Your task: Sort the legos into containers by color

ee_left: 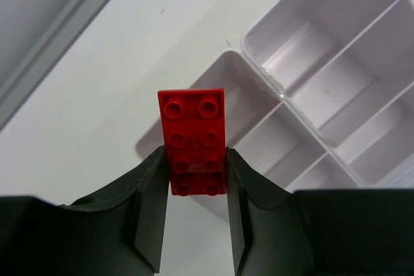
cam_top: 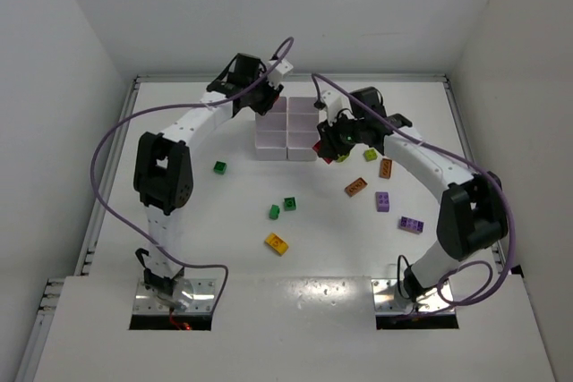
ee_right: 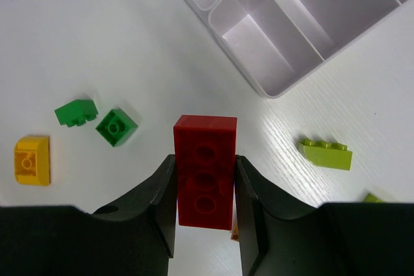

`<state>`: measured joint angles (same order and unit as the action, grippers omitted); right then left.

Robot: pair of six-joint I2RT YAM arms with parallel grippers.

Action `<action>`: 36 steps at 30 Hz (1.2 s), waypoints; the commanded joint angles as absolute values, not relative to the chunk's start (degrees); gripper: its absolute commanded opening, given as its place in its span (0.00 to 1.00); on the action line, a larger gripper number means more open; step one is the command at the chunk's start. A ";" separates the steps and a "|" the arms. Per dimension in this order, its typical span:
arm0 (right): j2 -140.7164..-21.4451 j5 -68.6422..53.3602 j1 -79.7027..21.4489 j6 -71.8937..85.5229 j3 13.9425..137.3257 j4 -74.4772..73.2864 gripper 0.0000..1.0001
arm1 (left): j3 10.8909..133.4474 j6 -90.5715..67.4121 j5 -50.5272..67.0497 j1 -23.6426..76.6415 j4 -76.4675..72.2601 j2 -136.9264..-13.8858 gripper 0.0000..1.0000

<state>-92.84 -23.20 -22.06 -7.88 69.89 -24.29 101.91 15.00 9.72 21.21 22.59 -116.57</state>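
Left gripper [ee_left: 194, 161] clamps a red brick [ee_left: 192, 127] by the far-edge tray [cam_top: 296, 123]. Right gripper [ee_right: 205, 167] clamps a darker red brick [ee_right: 205, 135].

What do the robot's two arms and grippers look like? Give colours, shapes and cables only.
The left arm and right arm are white links joined by black joint housings. A purple cable loops alongside each. The left gripper and right gripper each have two matte black fingers, thick at the base, narrowing to flat inner faces. No markings are legible.
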 commanded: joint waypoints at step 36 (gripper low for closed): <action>-122.68 -22.42 -24.60 -1.25 111.35 -12.42 0.00 | 82.72 -4.56 23.55 7.57 8.88 -86.50 0.76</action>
